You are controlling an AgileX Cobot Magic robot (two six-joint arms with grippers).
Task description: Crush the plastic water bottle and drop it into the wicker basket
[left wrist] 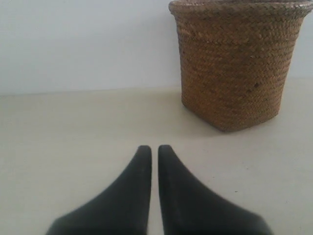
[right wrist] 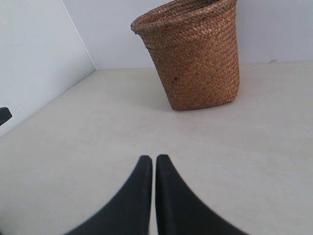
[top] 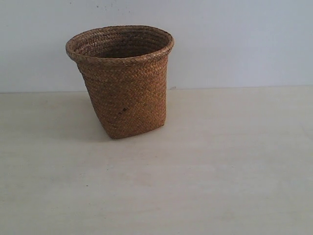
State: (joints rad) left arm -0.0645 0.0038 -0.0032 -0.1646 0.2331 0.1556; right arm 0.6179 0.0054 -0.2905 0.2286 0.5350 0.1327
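Observation:
The brown wicker basket (top: 122,81) stands upright on the pale table, left of centre in the exterior view, and its inside is partly visible. It also shows in the left wrist view as the wicker basket (left wrist: 234,63) and in the right wrist view as the wicker basket (right wrist: 193,56). The plastic water bottle is out of view in every frame. My left gripper (left wrist: 153,149) is shut with nothing between its black fingers, well short of the basket. Over bare table, my right gripper (right wrist: 153,158) is likewise shut and empty. Neither gripper appears in the exterior view.
A pale wooden table (top: 220,171) runs back to a white wall (top: 244,39). A second white wall (right wrist: 34,58) closes one side in the right wrist view, where a small dark object (right wrist: 4,115) pokes in at the frame edge.

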